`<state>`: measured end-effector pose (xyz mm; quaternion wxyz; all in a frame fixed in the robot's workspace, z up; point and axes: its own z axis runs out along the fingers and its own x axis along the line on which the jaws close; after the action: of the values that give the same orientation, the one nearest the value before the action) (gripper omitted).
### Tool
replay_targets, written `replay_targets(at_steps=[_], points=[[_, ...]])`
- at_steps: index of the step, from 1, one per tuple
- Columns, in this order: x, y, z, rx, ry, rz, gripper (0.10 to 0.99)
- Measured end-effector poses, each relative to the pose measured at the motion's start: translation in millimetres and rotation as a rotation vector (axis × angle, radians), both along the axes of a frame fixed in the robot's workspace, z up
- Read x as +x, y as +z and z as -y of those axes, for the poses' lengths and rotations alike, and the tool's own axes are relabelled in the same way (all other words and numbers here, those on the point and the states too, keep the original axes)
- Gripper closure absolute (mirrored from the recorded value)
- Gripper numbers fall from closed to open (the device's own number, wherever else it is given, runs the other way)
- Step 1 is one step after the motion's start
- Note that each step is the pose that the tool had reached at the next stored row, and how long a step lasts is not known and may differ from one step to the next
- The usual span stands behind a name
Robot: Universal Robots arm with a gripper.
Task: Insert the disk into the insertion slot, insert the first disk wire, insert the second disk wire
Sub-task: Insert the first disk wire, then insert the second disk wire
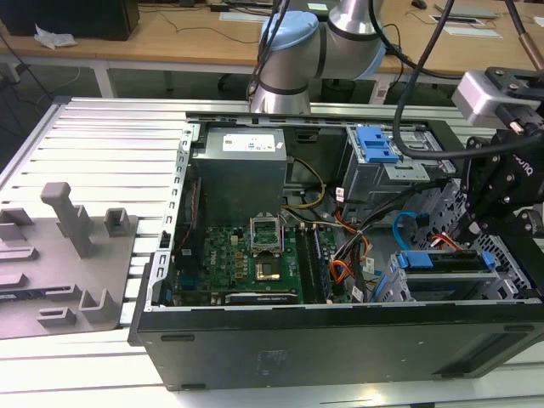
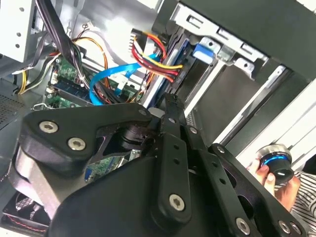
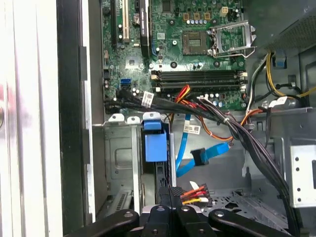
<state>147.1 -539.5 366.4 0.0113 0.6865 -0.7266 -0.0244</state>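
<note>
In the exterior view, the open case [image 1: 340,340] lay on the worktop [image 1: 102,144]. The disk [image 1: 442,261] sat in the slot [image 1: 510,265] at lower right, with its long axis running across the frame. The gripper [image 1: 476,223] hung just above the disk's right half.

In the second wrist view, the gripper [image 2: 169,103] reached up towards the centre. A red-and-yellow power wire [image 2: 153,57] and a blue cable [image 2: 113,79] lay just beyond it.

In the first wrist view, the disk's [image 3: 154,145] blue carrier stood in the slot [image 3: 118,158]. Its edge ran straight down the frame to the gripper [image 3: 169,193] at bottom centre, so the disk lay dead ahead of the jaws. The jaws were drawn close together. The power wire [image 3: 196,192] came out right beside them, and I cannot tell whether they pinched it. The blue cable's [image 3: 205,155] plug hung loose, up and to the right, apart from the disk.
</note>
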Motion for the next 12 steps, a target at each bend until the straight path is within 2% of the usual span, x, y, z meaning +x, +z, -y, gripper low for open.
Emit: replay_targets(at_steps=[2,12], points=[[-3.5,-0.1,0.1,0.0,0.0,0.0,0.98],[-3.7,0.0,0.0,0.0,0.0,0.0,0.98]])
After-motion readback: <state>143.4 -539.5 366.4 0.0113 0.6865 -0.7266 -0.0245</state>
